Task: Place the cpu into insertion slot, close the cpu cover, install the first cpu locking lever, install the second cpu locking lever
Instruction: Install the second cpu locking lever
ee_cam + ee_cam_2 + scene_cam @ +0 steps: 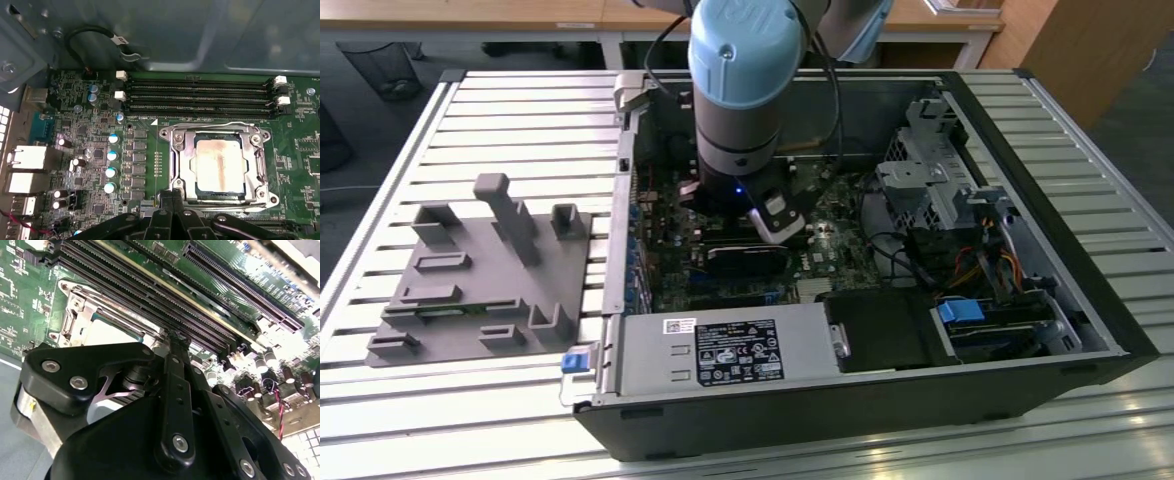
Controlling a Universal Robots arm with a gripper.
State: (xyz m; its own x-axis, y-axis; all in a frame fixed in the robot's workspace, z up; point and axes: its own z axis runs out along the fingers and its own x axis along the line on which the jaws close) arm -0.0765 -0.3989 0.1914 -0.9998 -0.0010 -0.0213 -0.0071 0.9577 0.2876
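A: What is sitting in the insertion slot (220, 165)?
B: The cpu (220, 164) is lying inside it, with the cpu cover (186, 167) framing it.
A: And the gripper (170, 197)?
B: Its jaws are meeting, clenched, beside the socket edge. The first wrist view is showing four memory slots (200, 97).

Blue-grey robot arm (742, 90) reaches straight down into an open black PC case (854, 400) — right over the green motherboard (821, 250). Grey plastic fixture (480, 280) sits on the slatted table (400, 420), at the exterior view's left.
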